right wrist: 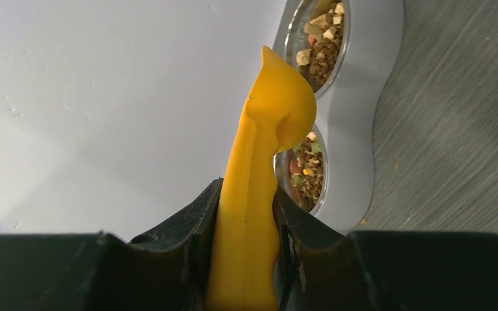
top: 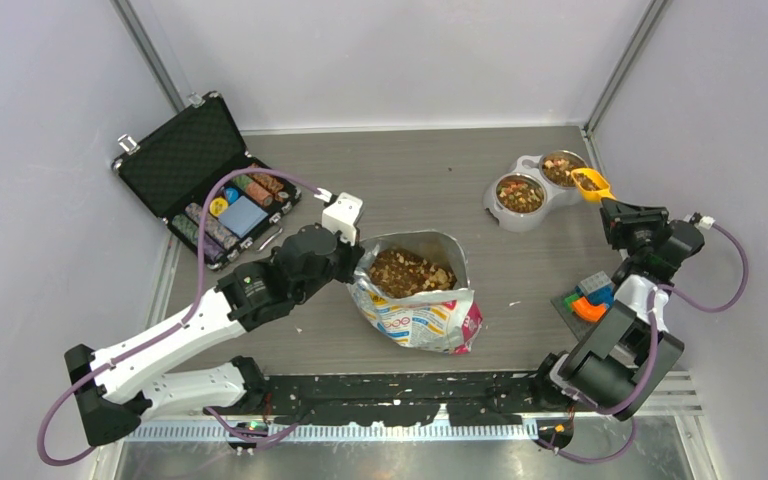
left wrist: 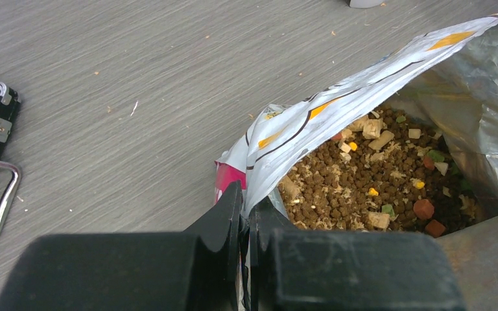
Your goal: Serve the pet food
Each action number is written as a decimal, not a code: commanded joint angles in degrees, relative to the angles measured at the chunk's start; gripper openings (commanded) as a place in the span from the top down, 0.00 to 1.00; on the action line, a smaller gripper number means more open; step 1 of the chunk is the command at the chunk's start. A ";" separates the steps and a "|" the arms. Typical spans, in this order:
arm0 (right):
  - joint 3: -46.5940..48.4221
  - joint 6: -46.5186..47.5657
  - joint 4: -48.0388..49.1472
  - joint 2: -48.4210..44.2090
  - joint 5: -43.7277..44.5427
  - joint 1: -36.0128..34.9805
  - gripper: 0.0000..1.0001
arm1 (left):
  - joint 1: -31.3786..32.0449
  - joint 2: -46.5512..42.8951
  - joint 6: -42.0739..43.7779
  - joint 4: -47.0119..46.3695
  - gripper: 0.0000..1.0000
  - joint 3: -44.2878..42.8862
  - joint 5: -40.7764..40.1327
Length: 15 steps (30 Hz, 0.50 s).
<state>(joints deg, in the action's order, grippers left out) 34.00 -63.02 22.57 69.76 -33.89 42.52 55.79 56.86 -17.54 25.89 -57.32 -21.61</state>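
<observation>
Near the middle of the table we see the foil bag lying open, its mouth turned up and toward the far side. A heap of pet food lies inside it, brown kibble with tan, reddish and greenish bits. Our left gripper is pinched tight on the bag's left rim. One finger is outside the foil and one inside, with only the thin wall between them.

To the right, just beside our right arm, a small cluster of coloured blocks sits on a dark mat.

Farther out on that side, our right gripper clamps the handle of a yellow scoop. The jaws are partly spread, and each presses one side of the handle. The scoop's head is at the right edge of the farther cup of the double feeder. Both cups hold more of the same kibble. We cannot tell whether the scoop touches the rim.

At the far left an open black case holds rows of poker chips, well apart from the bag.
</observation>
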 commanded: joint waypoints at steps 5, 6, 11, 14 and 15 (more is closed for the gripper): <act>6.71 6.58 -1.74 3.99 5.09 -1.22 0.95 | -0.67 -1.53 1.64 -4.47 1.00 -0.76 -5.54; 7.53 7.12 -2.64 4.29 6.04 -2.12 0.95 | -0.61 -1.69 1.57 -4.37 1.00 -0.70 -5.67; 12.27 11.09 -8.39 5.38 11.62 -5.84 0.95 | -0.67 -2.44 1.38 -4.09 1.00 -0.52 -6.07; 14.59 12.16 -12.18 6.77 14.44 -6.85 0.95 | -0.68 -2.58 1.37 -4.07 1.00 -0.42 -6.40; 15.22 12.27 -12.41 6.92 14.63 -7.08 0.95 | -0.68 -2.56 1.37 -4.01 1.00 -0.47 -6.52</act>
<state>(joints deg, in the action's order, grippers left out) 44.45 -54.19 12.95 75.83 -24.27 36.45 55.79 56.75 -17.56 25.91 -57.28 -21.96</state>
